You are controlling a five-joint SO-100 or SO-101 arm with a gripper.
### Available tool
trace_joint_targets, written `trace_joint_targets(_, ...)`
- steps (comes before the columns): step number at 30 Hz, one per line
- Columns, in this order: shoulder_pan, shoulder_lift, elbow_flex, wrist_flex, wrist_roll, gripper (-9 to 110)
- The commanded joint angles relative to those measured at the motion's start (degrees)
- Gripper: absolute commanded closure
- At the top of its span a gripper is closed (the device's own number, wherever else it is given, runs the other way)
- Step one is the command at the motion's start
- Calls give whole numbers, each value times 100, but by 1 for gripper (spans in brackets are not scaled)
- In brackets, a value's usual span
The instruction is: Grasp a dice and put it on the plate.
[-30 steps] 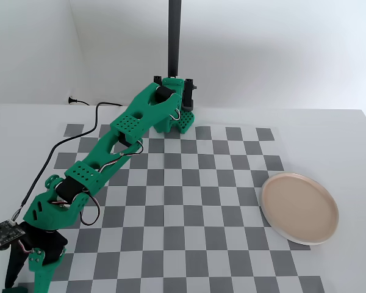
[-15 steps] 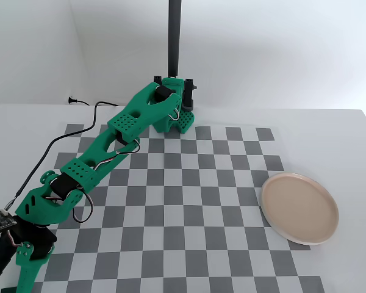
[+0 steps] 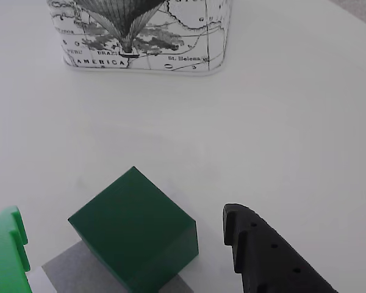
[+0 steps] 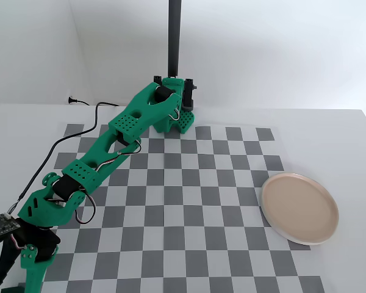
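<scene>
In the wrist view the dice (image 3: 134, 235), a plain dark green cube, rests on the white table, partly over a grey corner square of the checker mat. My gripper (image 3: 122, 212) is open around it, the green finger (image 3: 6, 250) to its left and the black finger (image 3: 262, 256) to its right, both clear of it. In the fixed view the gripper (image 4: 15, 276) hangs at the mat's lower left corner and only an edge of the dice shows. The beige-pink plate (image 4: 300, 209) lies empty at the mat's right edge, far from the gripper.
A tin box with a map and balloon print (image 3: 140, 33) stands just beyond the dice in the wrist view. In the fixed view a black pole (image 4: 174, 36) rises behind the arm's base (image 4: 174, 104), and a black cable (image 4: 55, 146) runs along the mat's left side.
The arm moved the gripper a little left at the mat's lower left corner, then eased slightly back. The plate has not moved.
</scene>
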Motion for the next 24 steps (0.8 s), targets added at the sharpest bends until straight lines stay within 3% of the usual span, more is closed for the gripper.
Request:
trace_joint_targets(1, -105, 229, -387, -26, 44, 71)
trace_joint_targets(24, -18, -193, -396, -519, 211, 72)
